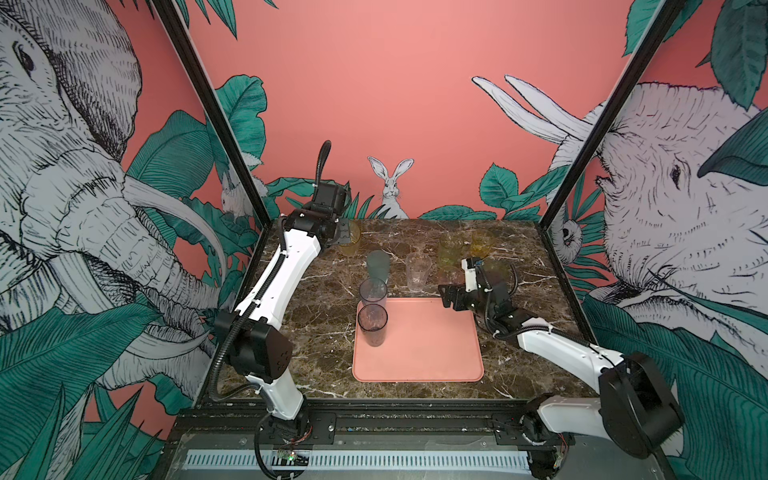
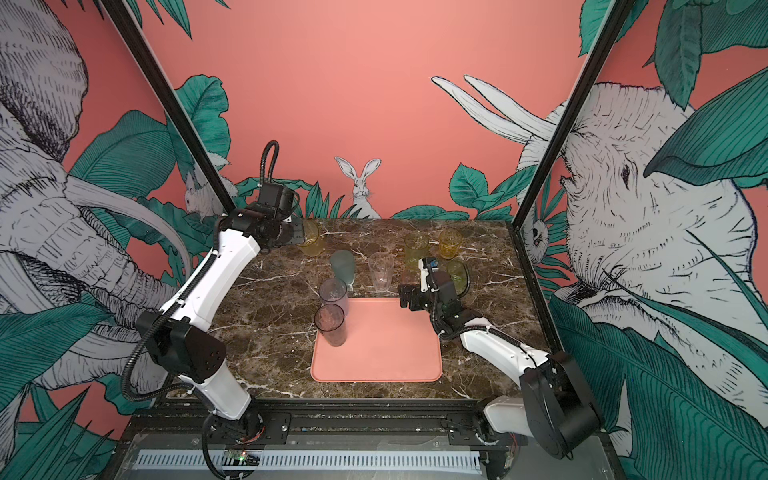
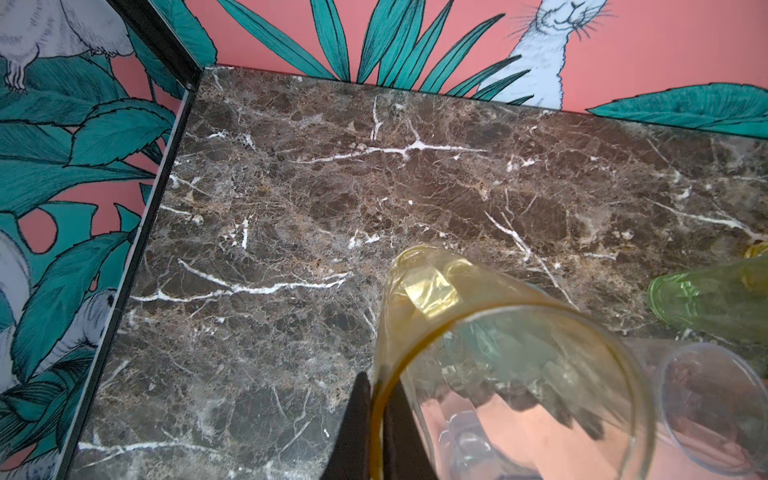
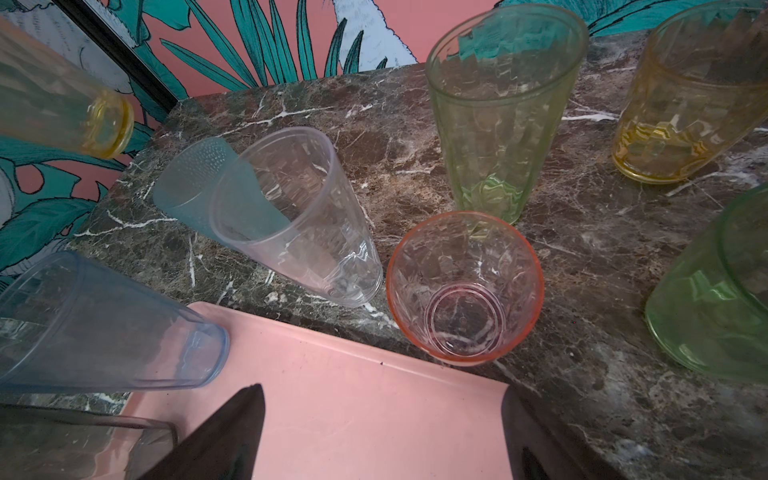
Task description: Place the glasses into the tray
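Observation:
My left gripper [image 3: 376, 424] is shut on the rim of an amber glass [image 3: 478, 332], one finger inside and one outside. That amber glass [image 1: 349, 243] hangs tilted over the table's far left. The salmon tray [image 1: 419, 353] lies at the middle front, with two smoky-bluish glasses [image 1: 372, 324] at its left side. My right gripper [image 4: 380, 392] stands open and empty over the tray's [image 4: 353, 415] far right corner. Just beyond that corner stands a pink glass [image 4: 465, 286].
Behind the tray on the marble stand a clear glass [image 4: 299, 216], a teal-grey one [image 4: 195, 187], a tall green one [image 4: 498, 116], a short amber one [image 4: 685, 104] and a short green one [image 4: 715, 299]. Black frame posts [image 1: 232, 137] flank the table's back corners.

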